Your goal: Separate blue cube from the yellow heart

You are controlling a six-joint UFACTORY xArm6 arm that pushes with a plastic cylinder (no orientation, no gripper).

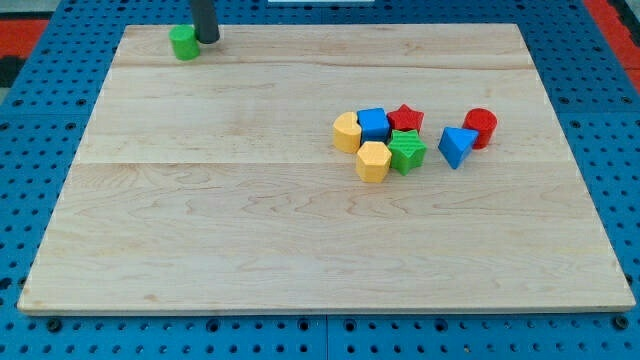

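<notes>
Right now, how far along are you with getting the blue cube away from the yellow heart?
Nothing looks done yet. The blue cube sits pressed against the yellow heart in the cluster at the view's right, with the red star on its other side. Nothing is in hand: my tip is far off at the view's top left, beside a green block. The whole separating push is left.

The bench [250, 230] is a pale wooden board resting on a blue perforated base [620, 180]. A green block [184, 42] sits near the view's top left corner, well apart from the rest. Right of centre, a red star [406, 117] lies above a green star [406, 151]. A yellow hexagonal block [373, 161] touches the green star's left side. Further right, a blue triangular block [457, 146] lies just beside a red cylinder [481, 127].
</notes>
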